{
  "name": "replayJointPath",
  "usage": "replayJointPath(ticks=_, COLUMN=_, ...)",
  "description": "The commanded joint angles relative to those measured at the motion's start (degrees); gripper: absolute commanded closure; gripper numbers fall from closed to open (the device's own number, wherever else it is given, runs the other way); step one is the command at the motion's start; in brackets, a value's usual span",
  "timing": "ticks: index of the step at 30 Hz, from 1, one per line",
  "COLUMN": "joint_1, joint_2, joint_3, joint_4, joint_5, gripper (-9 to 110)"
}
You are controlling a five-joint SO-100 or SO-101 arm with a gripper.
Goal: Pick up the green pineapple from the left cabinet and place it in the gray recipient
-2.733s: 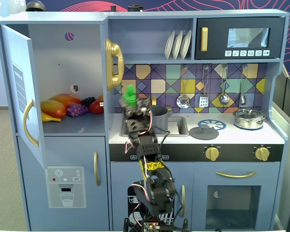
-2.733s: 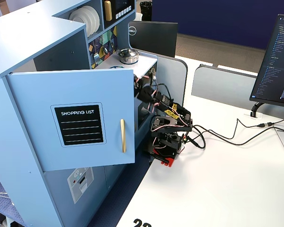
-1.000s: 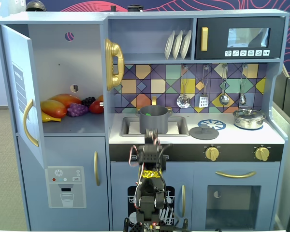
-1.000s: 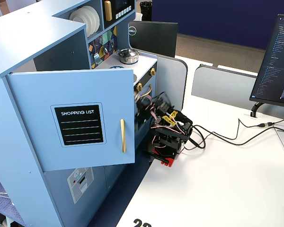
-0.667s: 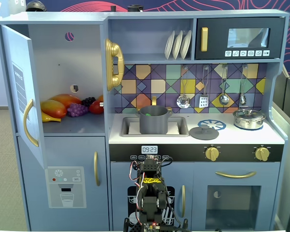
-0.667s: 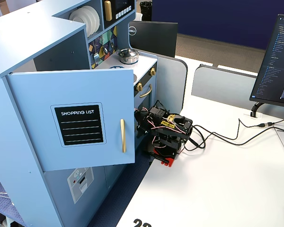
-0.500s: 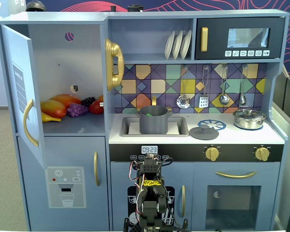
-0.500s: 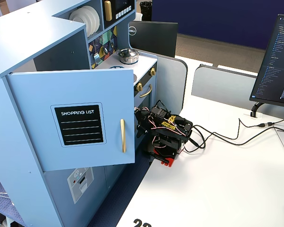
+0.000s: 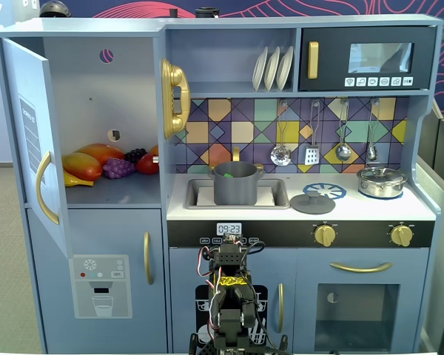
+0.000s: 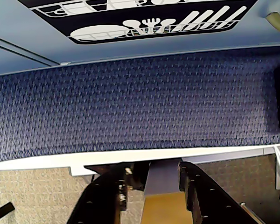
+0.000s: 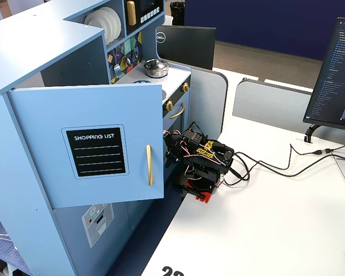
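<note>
The left cabinet stands open, its blue door swung out; the door also shows in a fixed view. On its shelf lie orange and red fruit and a purple grape bunch. The gray recipient stands in the sink. A small bit of bright green, the green pineapple, shows just inside its rim. My arm is folded low in front of the kitchen, far below both. My gripper is empty with its jaws a little apart, over the table edge and blue carpet.
A shiny silver lidded pot sits on the right of the counter, a gray lid beside the sink. Utensils hang on the tiled wall. The microwave is at top right. A monitor and cables lie on the white table.
</note>
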Motion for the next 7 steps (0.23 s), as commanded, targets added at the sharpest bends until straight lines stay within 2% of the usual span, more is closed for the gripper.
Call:
replayJointPath(ticks=1, joint_1=-0.35, joint_2=-0.44, joint_3=0.00, joint_4=10.02, joint_5=1.49, gripper=97)
replayJointPath(ticks=7, joint_1=-0.35, joint_2=-0.44, joint_3=0.00, joint_4=10.02, joint_5=1.49, gripper=96)
